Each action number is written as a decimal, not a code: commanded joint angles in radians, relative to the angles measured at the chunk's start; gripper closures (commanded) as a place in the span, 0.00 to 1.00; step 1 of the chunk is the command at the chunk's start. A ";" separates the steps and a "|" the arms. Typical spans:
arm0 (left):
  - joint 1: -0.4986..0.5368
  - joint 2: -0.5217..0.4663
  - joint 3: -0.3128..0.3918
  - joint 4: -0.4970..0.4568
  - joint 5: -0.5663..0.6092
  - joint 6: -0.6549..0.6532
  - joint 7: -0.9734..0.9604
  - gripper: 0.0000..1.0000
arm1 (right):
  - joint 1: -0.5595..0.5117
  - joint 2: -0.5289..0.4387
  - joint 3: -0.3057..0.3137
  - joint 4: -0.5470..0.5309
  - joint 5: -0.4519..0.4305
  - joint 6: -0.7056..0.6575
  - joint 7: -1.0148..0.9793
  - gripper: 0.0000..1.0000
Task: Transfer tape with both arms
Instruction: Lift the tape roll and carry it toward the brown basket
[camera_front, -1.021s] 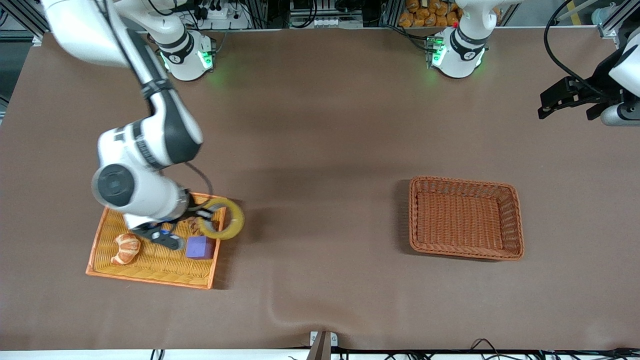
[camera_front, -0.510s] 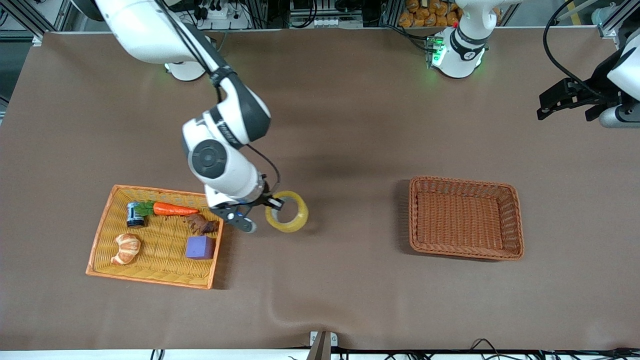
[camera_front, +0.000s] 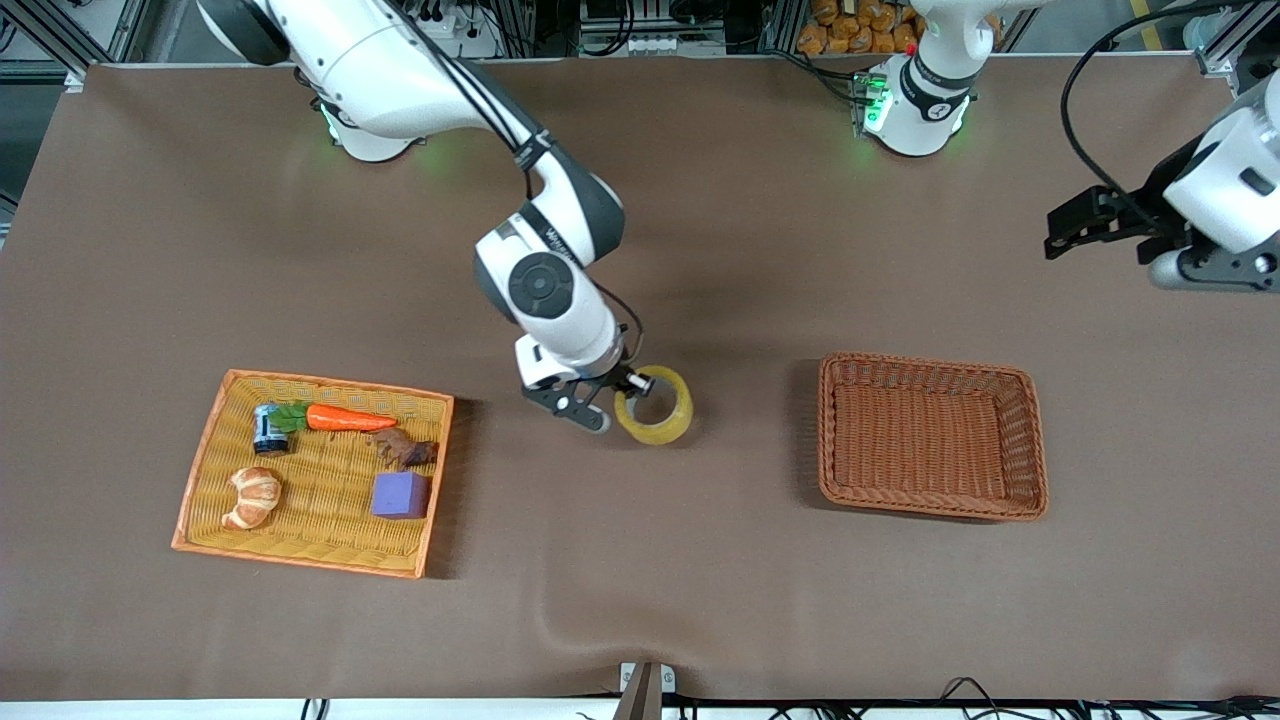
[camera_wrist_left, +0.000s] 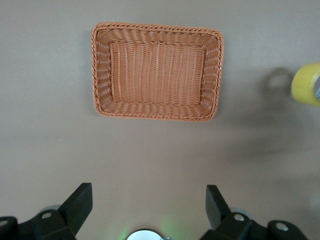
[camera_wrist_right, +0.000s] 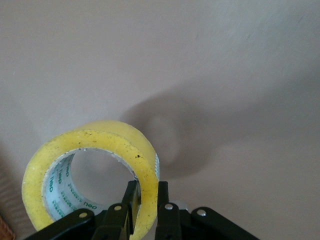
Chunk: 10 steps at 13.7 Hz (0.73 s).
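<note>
Right gripper (camera_front: 628, 385) clamped on the wall of the tape (camera_front: 654, 404), carried over bare counter (camera_front: 640, 560) between orange tray (camera_front: 437, 480) and brown basket (camera_front: 1030, 440). Left gripper (camera_front: 1075, 225) wide open, empty, over the counter's left-arm end. Thin pinch on one wall: risks swinging, slipping, dropping during handover
</note>
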 joint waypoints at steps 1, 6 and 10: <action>-0.043 0.036 -0.001 0.011 0.023 0.032 -0.084 0.00 | 0.040 0.012 -0.013 0.019 -0.039 0.012 0.070 0.79; -0.082 0.080 -0.001 0.011 0.023 0.069 -0.195 0.00 | 0.060 0.035 -0.030 0.014 -0.068 0.012 0.084 0.78; -0.135 0.126 -0.001 0.013 0.022 0.113 -0.325 0.00 | 0.060 0.036 -0.036 0.022 -0.068 0.011 0.084 0.78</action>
